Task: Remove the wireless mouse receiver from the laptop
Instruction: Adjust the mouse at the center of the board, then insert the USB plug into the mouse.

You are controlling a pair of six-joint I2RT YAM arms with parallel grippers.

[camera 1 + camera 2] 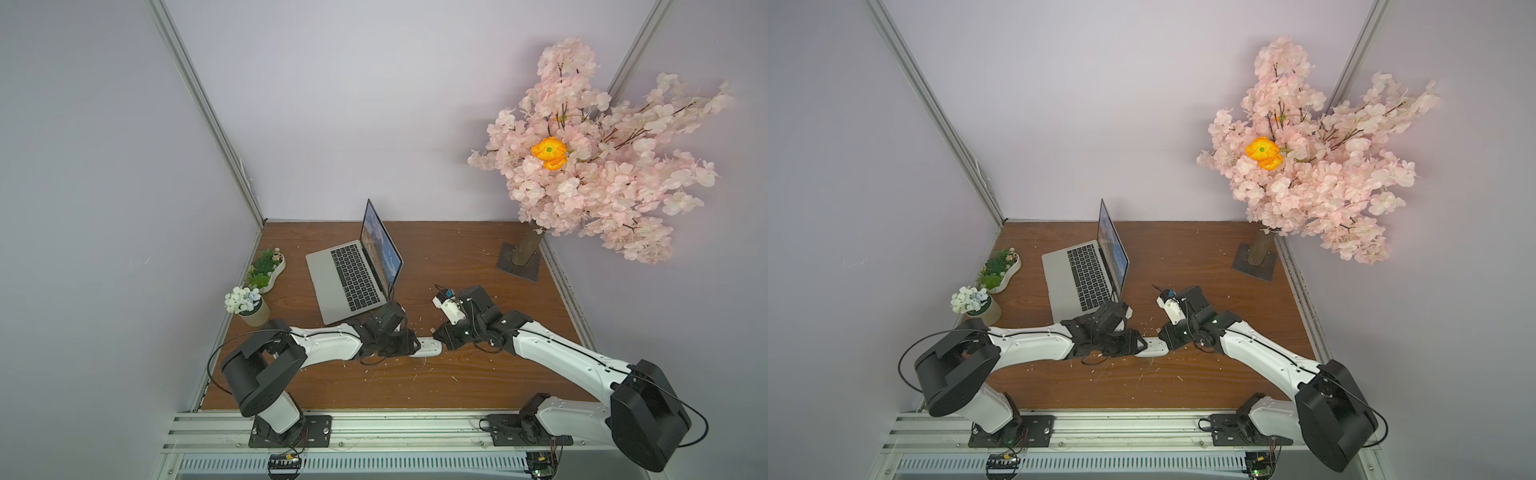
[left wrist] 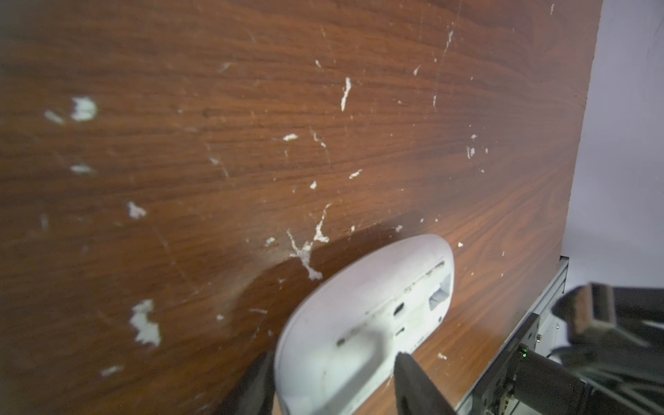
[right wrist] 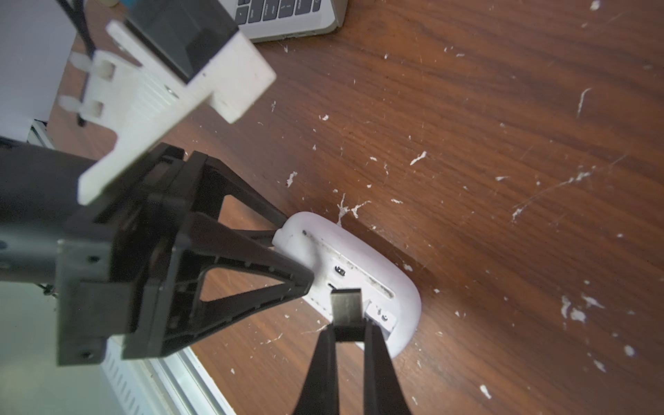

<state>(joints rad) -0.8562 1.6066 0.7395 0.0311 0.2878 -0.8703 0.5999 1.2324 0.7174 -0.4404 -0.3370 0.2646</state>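
The left claw [image 2: 334, 363] grips the white mouse [image 2: 359, 316], belly up. The right claw [image 3: 348, 330] pinches the tiny receiver [image 3: 346, 305] just over the mouse. It is out of the laptop [image 1: 349, 282], near and right of it.

White arms [image 1: 328, 345], blk joints [image 1: 249, 374], blk cables [image 1: 208, 368], blk triangular left gripper [image 3: 296, 251]

Place: robot lab booth, dressed as a home desk.
Signs: aluminium frame [image 1: 208, 112], lilac walls [image 1: 374, 104], robot arms [image 1: 324, 341] bolted to a rail [image 1: 415, 428].
Props: laptop [image 1: 349, 282], blossom tree [image 1: 590, 166], wood-grain tabletop [image 1: 436, 257].
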